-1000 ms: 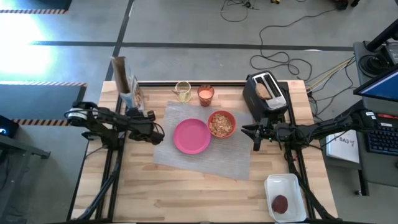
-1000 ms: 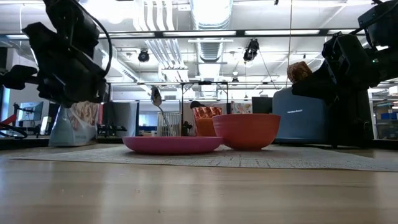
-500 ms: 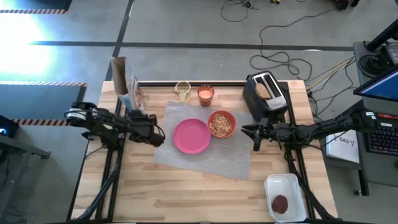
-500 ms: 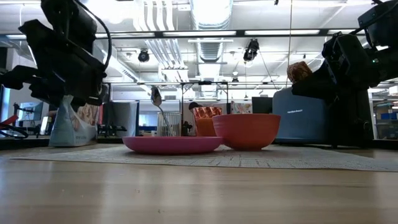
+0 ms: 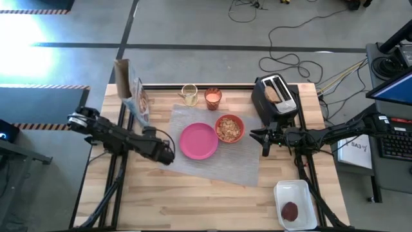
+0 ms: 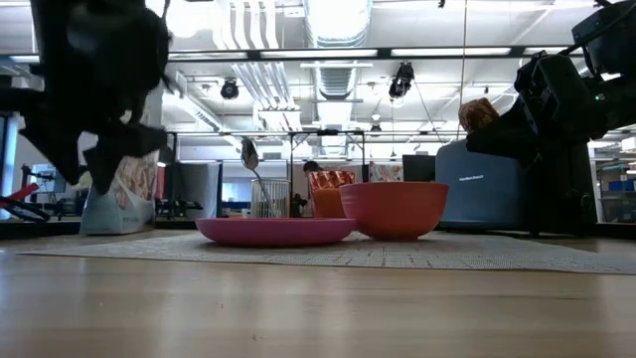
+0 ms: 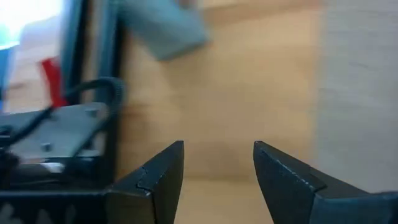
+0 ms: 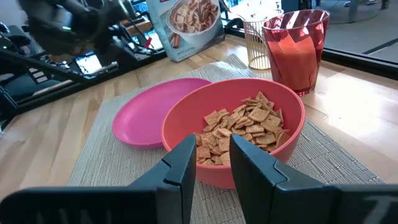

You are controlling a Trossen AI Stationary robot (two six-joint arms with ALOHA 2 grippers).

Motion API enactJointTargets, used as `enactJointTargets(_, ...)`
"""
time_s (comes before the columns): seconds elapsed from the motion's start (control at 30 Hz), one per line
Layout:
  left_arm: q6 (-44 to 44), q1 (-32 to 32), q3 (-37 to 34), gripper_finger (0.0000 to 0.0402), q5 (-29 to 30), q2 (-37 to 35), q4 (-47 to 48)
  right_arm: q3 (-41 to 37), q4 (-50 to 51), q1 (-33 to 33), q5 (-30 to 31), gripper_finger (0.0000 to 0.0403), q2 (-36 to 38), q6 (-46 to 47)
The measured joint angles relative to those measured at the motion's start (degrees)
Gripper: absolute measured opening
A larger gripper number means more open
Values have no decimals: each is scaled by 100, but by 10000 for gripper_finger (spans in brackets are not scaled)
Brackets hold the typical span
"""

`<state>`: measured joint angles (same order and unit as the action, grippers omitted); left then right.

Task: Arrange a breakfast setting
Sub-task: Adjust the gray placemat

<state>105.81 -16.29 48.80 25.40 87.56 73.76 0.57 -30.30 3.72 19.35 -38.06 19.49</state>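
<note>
The grey placemat (image 5: pixel 212 158) lies mid-table. On it rest the pink plate (image 5: pixel 198 141) and the red bowl (image 5: pixel 229 128), which holds cereal. The glass of orange drink (image 5: pixel 212 97) stands at the mat's far edge. The metal spoon (image 6: pixel 250 159) stands in a clear ribbed glass. The toast slice (image 5: pixel 275 95) sticks out of the black toaster. The dark red patty (image 5: pixel 290 211) lies in a white tray. My left gripper (image 5: pixel 168 154) is open and empty, left of the plate. My right gripper (image 5: pixel 262 140) is narrowly open and empty, right of the bowl.
A cereal bag (image 5: pixel 132 90) stands at the far left of the table. The black toaster (image 5: pixel 273 103) stands at the far right. The white tray (image 5: pixel 295 203) sits at the near right corner. Bare wood lies along the near edge.
My left gripper has swung away from the cereal bag toward the table's near edge and a little to the right, ending beside the plate's left rim. Its motion is quick and blurred in the low view.
</note>
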Motion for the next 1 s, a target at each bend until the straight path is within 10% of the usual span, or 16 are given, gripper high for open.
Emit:
enactJointTargets(0.5, -2246, -432, 515, 176, -163, 618, -2521, 1, 0, 1, 0, 86, 0, 1)
enactJointTargets(1.0, -2656, -560, 1310, 176, -684, 2067, -2530, 1, -1, 0, 1, 86, 0, 0)
